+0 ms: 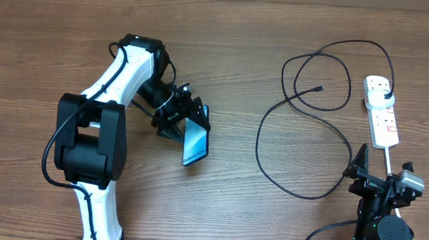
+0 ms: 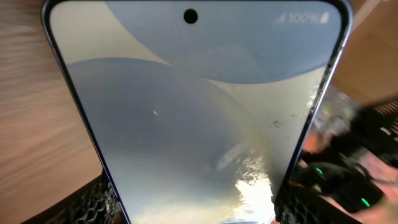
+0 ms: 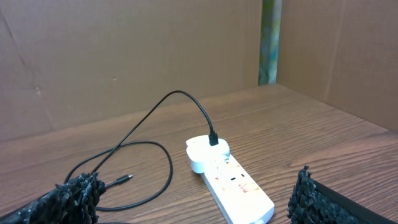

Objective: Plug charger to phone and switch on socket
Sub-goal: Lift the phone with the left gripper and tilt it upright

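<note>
Phone (image 2: 186, 112) in left gripper (image 1: 186, 124), tilted (glowing blue)

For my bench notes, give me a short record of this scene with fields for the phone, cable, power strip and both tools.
phone: gripped by left tool, screen lit
cable: one end plugged into power strip, small tip lying loose on table
power strip: on table, ahead of right tool
right tool: open, empty
</note>
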